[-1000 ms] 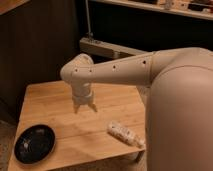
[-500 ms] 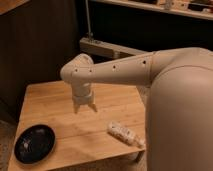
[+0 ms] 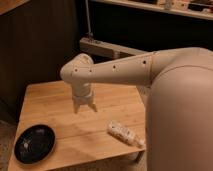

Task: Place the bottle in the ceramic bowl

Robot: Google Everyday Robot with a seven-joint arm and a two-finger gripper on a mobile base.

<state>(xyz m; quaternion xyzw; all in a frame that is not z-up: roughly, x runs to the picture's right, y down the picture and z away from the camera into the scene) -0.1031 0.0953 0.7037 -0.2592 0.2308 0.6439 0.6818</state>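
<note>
The bottle point(image 3: 124, 133) is small, pale and whitish with a patterned label. It lies on its side near the right front edge of the wooden table point(image 3: 55, 105). The ceramic bowl point(image 3: 34, 143) is round, shallow and glossy black, and sits empty at the table's left front corner. My gripper point(image 3: 84, 107) points down above the middle of the table, left of and behind the bottle, to the right of and behind the bowl. It holds nothing. Its fingertips stand a little apart.
My white arm point(image 3: 150, 75) reaches in from the right and hides the table's right side. A dark wall and a grey ledge point(image 3: 107, 48) stand behind the table. The floor shows at the lower left.
</note>
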